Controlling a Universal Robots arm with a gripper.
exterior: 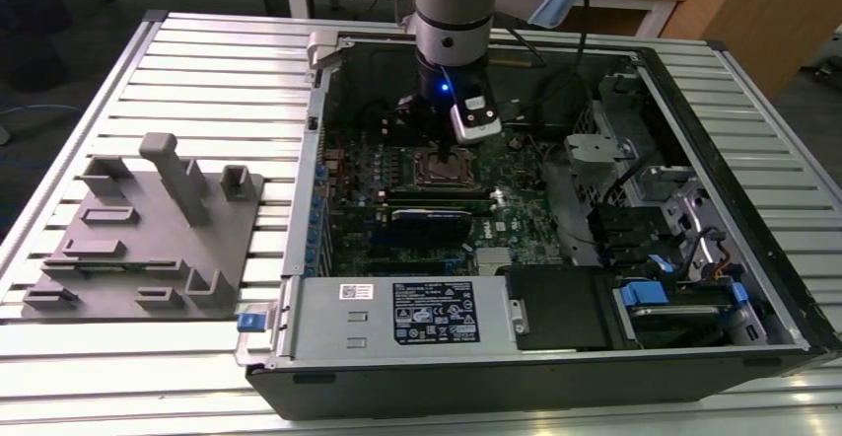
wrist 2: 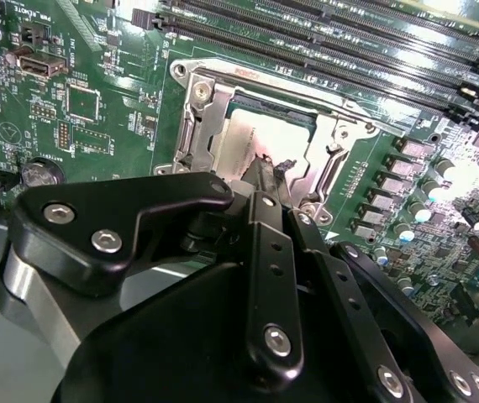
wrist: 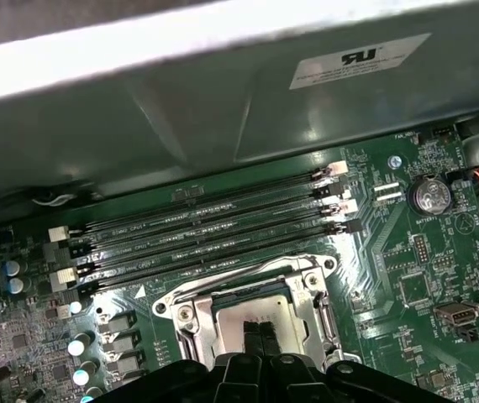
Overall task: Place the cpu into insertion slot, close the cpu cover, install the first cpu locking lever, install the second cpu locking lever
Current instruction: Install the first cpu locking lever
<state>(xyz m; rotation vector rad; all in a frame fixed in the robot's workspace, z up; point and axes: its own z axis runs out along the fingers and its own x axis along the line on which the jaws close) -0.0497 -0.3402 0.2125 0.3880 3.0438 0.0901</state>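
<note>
Board: a green motherboard (wrist: 407, 252) is seen below a grey metal wall (wrist: 223, 117) of the case.
Socket: the insertion slot (wrist: 252, 306) is framed by the silver cpu cover (wrist: 191, 317).
Chip: the cpu (wrist: 238, 317) is seen inside the window, grey.
Gripper: the gripper (wrist: 260, 334) is placed over the chip, fingers brought together.
Memory slots: long black slots (wrist: 214, 231) are laid just beside the socket.
Battery: a round coin cell (wrist: 429, 195) is mounted well apart.

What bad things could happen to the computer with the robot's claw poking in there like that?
The gripper sits right over the chip in its socket on the green board. If the chip lies crooked, pressing down might bend something underneath. The silver cover frames the chip closely, so a sideways slip could scrape it. The long black slots run beside the socket and might get bumped.
</note>
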